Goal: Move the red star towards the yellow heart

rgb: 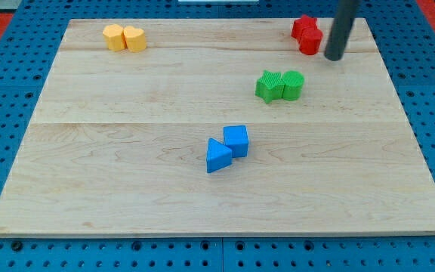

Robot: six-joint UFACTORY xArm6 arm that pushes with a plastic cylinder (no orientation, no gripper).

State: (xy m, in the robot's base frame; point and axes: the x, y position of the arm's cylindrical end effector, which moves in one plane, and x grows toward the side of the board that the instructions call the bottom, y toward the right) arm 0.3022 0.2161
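The wooden table (127, 174) is carrying four pairs of blocks, each pair sitting with its two members touching or nearly so. The arm carries no gripper, so there is nothing to report as released or clenched; it ends in a dark rod, and my tip (334, 57) is resting at table height near the view's top right corner.

The two red blocks are lying at the view's top right. The red star (303, 28) is sitting towards the view's top, and a second red block (312, 41) (shape not clear) is touching it just below. My tip is standing just beside this second block, on its right side, apparently touching or nearly so. That placement suits a push towards the view's left, since the yellow pair is lying far across the table at the view's top left.

There, a yellow block (114, 36) and the yellow heart (135, 38) are sitting side by side (which one is the heart is a judgement). The red star is well apart from them.

The green pair (279, 86) and the blue pair, a triangle (217, 156) and a cube (236, 140), are lying below the likely push line, so they are probably posing no obstruction.
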